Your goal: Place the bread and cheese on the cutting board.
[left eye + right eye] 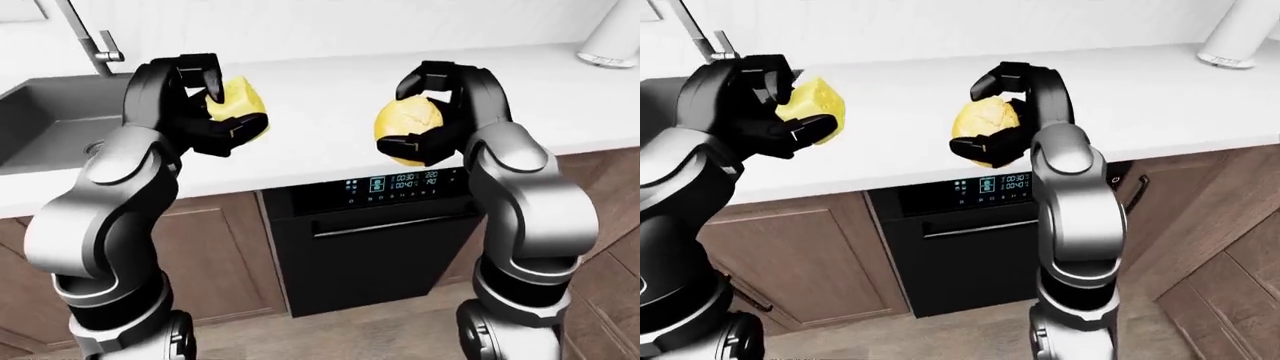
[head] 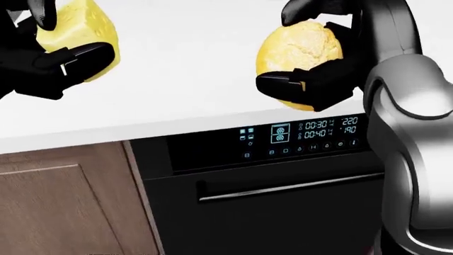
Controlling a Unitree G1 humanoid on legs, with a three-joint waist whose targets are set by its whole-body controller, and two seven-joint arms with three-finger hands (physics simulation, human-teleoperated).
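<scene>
Both foods in hand above the counter, no cutting board in sight.

The white countertop (image 1: 330, 112) spans the view, with the black oven (image 1: 375, 247) below and the sink (image 1: 45, 120) at left. My right hand (image 2: 312, 79) wraps its fingers round the bread roll (image 2: 301, 45): light and soft, I judge, so I grip it from the side, between thumb and fingers. My left hand (image 2: 42, 64) clamps the cheese wedge (image 2: 74, 26): firmer, perhaps slick, best gripped on its flat faces.

Both arms raised, elbows bent, left hand (image 1: 205, 105) and right hand (image 1: 440, 112) with fingers curled closed.
</scene>
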